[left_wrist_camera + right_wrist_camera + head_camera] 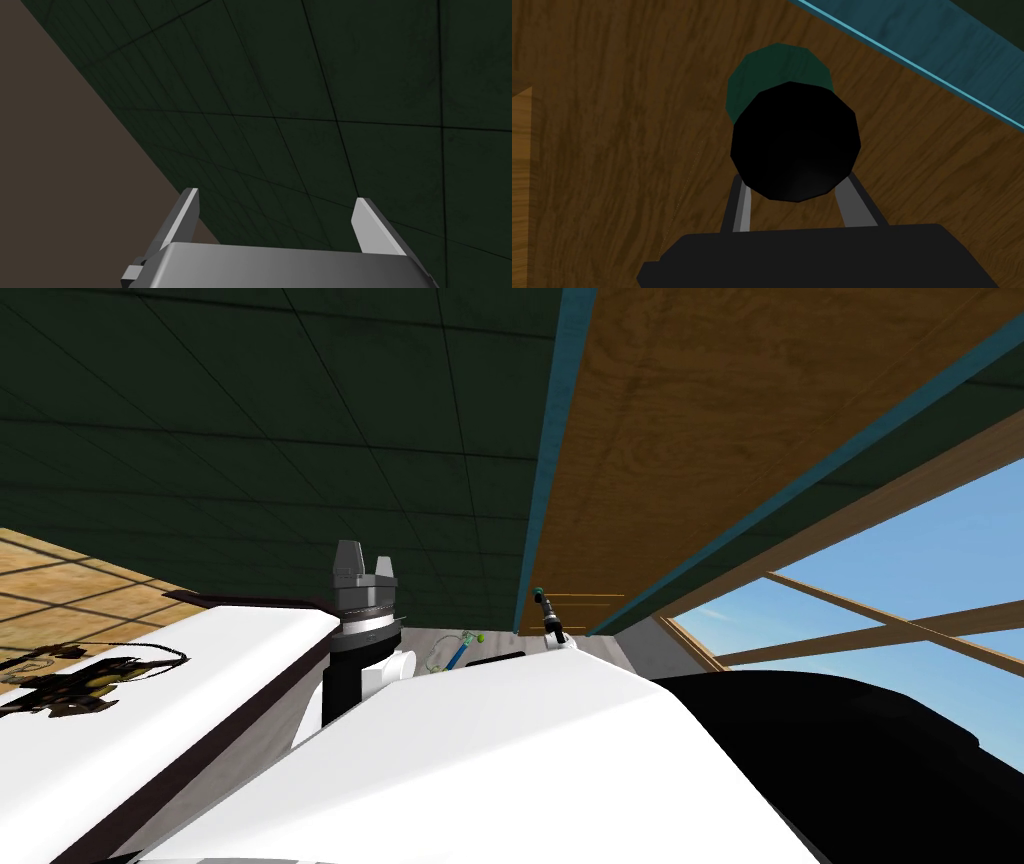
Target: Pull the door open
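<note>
The right gripper point(797, 194) is clamped on the door's round knob point(795, 142), one thin grey finger point(742, 207) pressed against each side of it. The knob is black and faceted, and stands out from a dark green collar point(779, 70) on the brown door point(612, 125), whose grain runs in long streaks. In the head view the same gripper point(547, 610) sits low on the door point(700, 418), near its edge on the robot's left, just beside the teal frame point(545, 468). That frame has a painted-wood look and a brighter lip, and nothing lies between the hand and the panel. The left gripper point(362, 563) is raised well apart from the door, its fingers point(186, 215) spread wide with nothing between them, facing a dark green tiled wall point(325, 100) that closes off that side. Beyond the door on the robot's right, a window point(900, 588) with pale wooden bars shows blue sky.
</note>
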Robot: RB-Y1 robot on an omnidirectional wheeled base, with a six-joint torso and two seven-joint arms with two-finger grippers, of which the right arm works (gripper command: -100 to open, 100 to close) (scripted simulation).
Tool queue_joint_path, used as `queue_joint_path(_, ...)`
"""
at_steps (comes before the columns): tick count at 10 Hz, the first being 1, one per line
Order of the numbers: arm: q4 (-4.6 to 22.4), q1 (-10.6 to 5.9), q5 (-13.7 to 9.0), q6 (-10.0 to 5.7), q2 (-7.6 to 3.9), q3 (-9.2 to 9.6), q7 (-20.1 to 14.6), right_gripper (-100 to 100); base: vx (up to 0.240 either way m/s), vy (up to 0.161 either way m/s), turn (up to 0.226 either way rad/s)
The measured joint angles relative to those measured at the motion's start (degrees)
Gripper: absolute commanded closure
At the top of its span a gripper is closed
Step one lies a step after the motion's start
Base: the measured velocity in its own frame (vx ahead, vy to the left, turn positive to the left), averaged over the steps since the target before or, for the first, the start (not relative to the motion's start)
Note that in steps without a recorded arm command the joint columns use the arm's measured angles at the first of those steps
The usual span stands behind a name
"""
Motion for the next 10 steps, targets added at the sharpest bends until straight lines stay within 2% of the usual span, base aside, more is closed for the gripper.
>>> queue_joint_path(1, -0.5, 0.10, 0.0, 0.42, 0.04, 0.07, 0.0, 100, 0.000, 0.000, 0.000)
queue_joint_path(2, -3.0, 1.29, 0.2, 1.75, 0.33, 0.27, -0.1, 100, 0.005, 0.008, 0.009)
queue_joint_path(3, -0.5, 0.29, 0.1, 0.41, -0.26, 0.20, -0.4, 100, -0.001, 0.012, 0.008)
queue_joint_path(4, -2.5, 1.41, 0.1, 0.97, 0.07, 0.21, -0.3, 100, 0.001, -0.006, -0.035)
queue_joint_path(5, -0.8, 0.32, 0.0, 0.61, 0.15, 0.02, 0.0, 100, 0.003, -0.002, 0.015)
queue_joint_path(6, 2.3, -1.05, -0.1, -1.07, -0.44, -0.09, -0.1, 100, -0.017, -0.014, 0.001)
queue_joint_path(7, 2.6, -1.04, -0.6, -1.51, -0.99, -0.26, -1.2, 100, -0.029, -0.011, 0.024)
queue_joint_path(9, 1.6, -0.44, -1.4, -0.88, -1.45, -0.32, -3.9, 100, -0.021, 0.001, 0.042)
queue_joint_path(10, 1.9, -0.65, -1.8, -0.89, -1.67, -0.25, -5.4, 100, -0.020, 0.008, 0.052)
